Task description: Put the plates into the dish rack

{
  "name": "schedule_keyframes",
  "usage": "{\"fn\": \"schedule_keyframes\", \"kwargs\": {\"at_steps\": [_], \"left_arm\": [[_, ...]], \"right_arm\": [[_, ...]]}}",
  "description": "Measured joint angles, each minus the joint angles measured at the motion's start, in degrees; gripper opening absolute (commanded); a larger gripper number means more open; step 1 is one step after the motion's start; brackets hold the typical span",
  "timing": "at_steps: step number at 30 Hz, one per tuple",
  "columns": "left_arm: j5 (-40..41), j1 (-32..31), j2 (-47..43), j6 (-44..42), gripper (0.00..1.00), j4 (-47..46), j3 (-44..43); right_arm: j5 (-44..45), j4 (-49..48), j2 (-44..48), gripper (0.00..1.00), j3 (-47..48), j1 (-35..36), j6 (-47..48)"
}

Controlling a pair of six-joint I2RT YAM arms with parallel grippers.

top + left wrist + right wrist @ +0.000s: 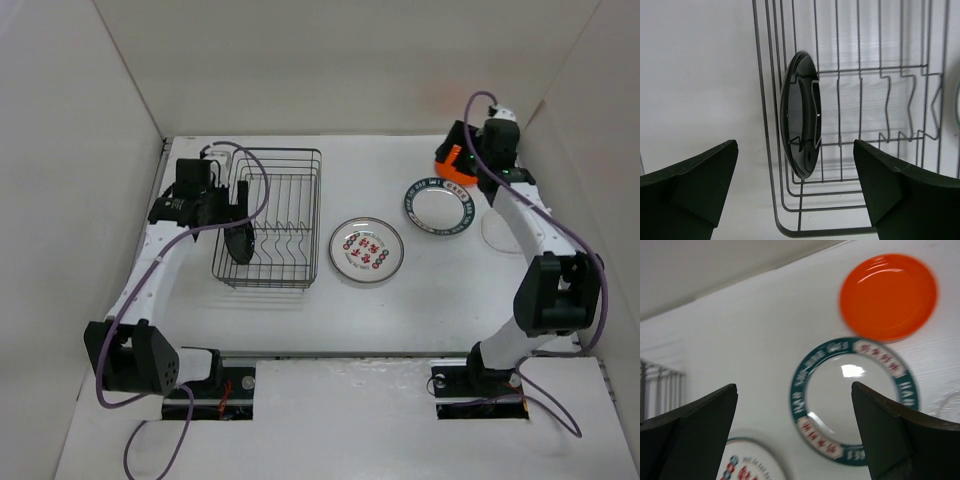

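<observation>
So far one of five is loaded: the small black plate (800, 115) stands on edge among the tines at the left end of the dish rack (290, 200). The left gripper (795, 145) hangs just short of it, fingers spread and empty. Four plates lie flat on the table (400, 320) (orange plate (888, 296), green-rimmed plate (855, 400), red-marked plate (367, 250), clear glass plate (495, 235)). The right gripper (795, 387), also spread wide and empty, hovers near the first two.

We saw a white tabletop (300, 320) boxed in by plain white panels: a back wall (330, 70) along its far edge, a left wall (60, 200) and a right wall (605, 110) at its sides, all evenly lit.
</observation>
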State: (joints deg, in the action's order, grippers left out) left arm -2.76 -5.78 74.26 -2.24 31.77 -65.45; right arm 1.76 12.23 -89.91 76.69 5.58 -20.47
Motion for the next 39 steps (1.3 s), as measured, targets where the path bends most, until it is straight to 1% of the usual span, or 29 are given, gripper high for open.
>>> {"fn": "schedule_keyframes", "kwargs": {"at_steps": [3,5,6,7,8,11,17,21,29,35,37,39], "left_arm": [[-1.60,0.00,-1.86,-0.31,1.00,1.70,-4.55],[-2.64,0.00,-3.34,-0.72,1.00,2.29,-7.74],[-3.06,0.00,-4.00,-0.96,1.00,2.56,-9.42],[-3.34,0.00,-4.55,-1.33,1.00,2.67,-10.86],[-3.61,0.00,-4.98,-1.66,1.00,2.73,-12.13],[-4.48,0.00,-5.77,-2.73,1.00,3.08,-13.92],[-6.27,0.00,-5.46,-4.50,1.00,5.90,-14.14],[-7.37,0.00,-5.31,-5.42,1.00,6.73,-14.14],[-7.82,0.31,-3.67,-5.88,1.00,7.02,-14.14],[-8.59,0.37,-3.37,-5.88,1.00,7.04,-14.14],[-8.81,0.37,-3.26,-5.88,1.00,7.04,-14.14],[-8.92,0.39,-2.97,-5.84,1.00,7.04,-14.14]], "right_arm": [[-2.89,-2.05,-4.52,1.00,2.29,-8.81,0.13],[-4.61,-2.58,-9.07,0.99,5.09,-12.98,0.13],[-5.68,-2.86,-11.41,0.98,6.49,-14.29,0.15],[-7.06,-2.95,-13.84,0.93,8.17,-15.41,0.13],[-8.41,-3.04,-16.41,0.92,9.75,-16.26,0.15],[-12.24,-3.23,-23.12,0.92,13.16,-18.16,-0.46],[-13.09,-1.03,-31.45,0.89,16.20,-20.20,-4.39],[-11.45,2.14,-35.87,0.88,21.97,-20.85,-5.53],[-8.26,6.29,-39.91,0.82,29.88,-20.87,-7.89],[-5.77,9.70,-42.45,0.79,31.89,-20.90,-9.73],[-5.35,11.67,-44.15,0.77,34.32,-20.90,-10.12],[-5.25,13.11,-45.79,0.71,36.68,-20.90,-10.45]]}}
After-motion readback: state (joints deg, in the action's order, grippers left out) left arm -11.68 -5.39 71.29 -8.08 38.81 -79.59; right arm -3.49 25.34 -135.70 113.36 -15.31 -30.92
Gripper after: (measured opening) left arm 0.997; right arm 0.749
